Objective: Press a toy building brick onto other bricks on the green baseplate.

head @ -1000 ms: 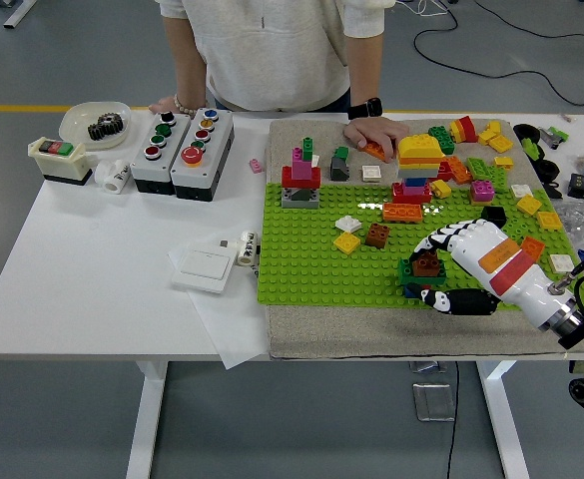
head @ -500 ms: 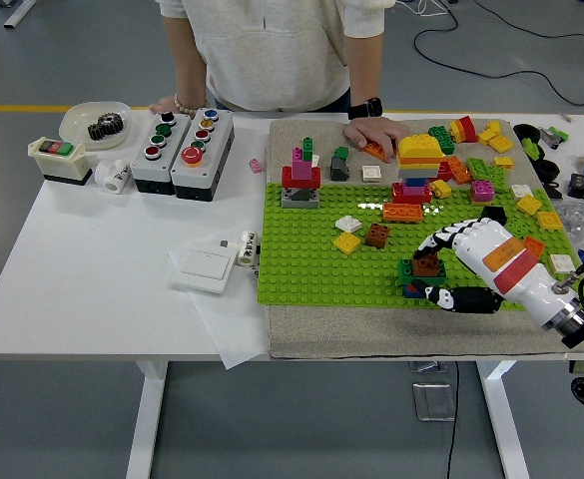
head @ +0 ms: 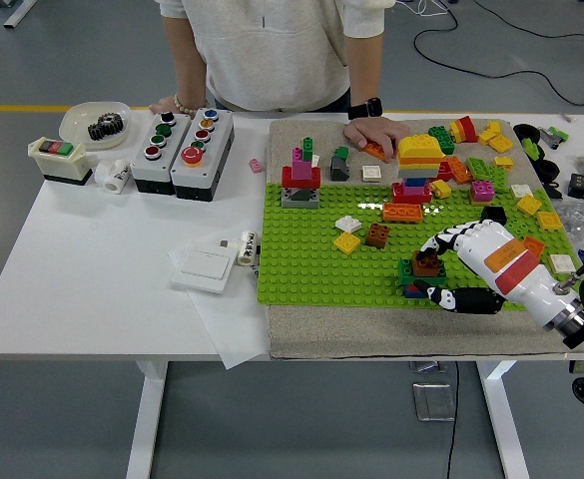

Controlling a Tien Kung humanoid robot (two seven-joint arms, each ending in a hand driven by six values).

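A green baseplate lies on a beige cloth right of the table's middle. Near its front right a brown brick sits on a small stack of green and blue bricks. My right hand comes in from the lower right. Its fingers arch over the brown brick from behind, and the thumb lies along the plate in front, so the brick is between them. The left arm is out of view.
Other brick stacks stand on the plate: a red and pink one, a yellow-topped one and single bricks. Loose bricks lie at the back right. A person's hand rests on an orange brick. Button boxes stand at the left.
My right hand and wrist have hardly moved, and the fingers stay around the brown brick. The person's hands have not moved.
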